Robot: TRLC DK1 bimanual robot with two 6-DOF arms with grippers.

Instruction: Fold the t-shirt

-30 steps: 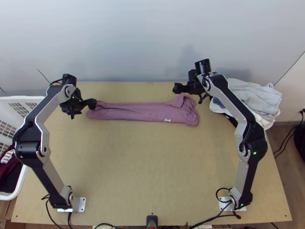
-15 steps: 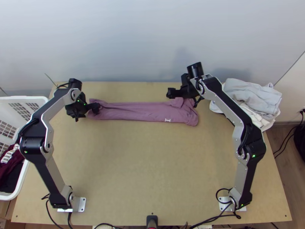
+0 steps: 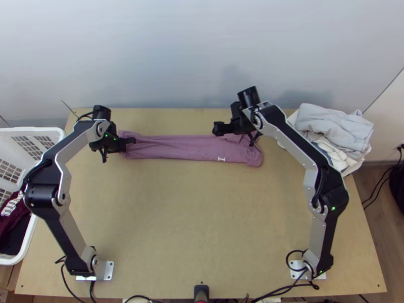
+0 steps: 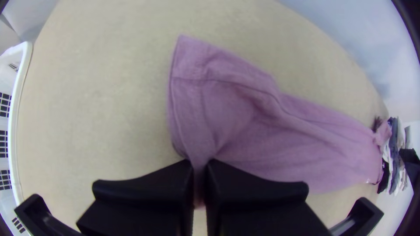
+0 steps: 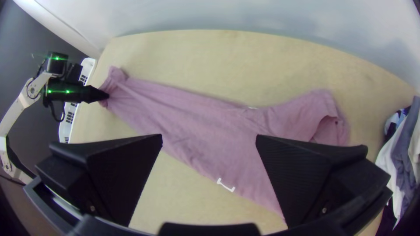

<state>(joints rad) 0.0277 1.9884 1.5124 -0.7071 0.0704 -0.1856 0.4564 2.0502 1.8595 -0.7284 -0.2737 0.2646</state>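
Pale wood makes up the surface (image 3: 187, 222), and on it a mauve t-shirt (image 3: 184, 148) lies in a long, narrow strip, with creases running along it. At the t-shirt's left end, the left hand (image 3: 120, 146) has the cloth pinched between its closed fingers, puckering it there. Over the t-shirt's right part is the right hand (image 3: 235, 132), its fingers spread wide with nothing between them. A small white mark (image 3: 221, 159) sits on the t-shirt's near side. Off the t-shirt's right end is a heap of clothes (image 3: 336, 129); off its left end, a white basket (image 3: 29, 247).
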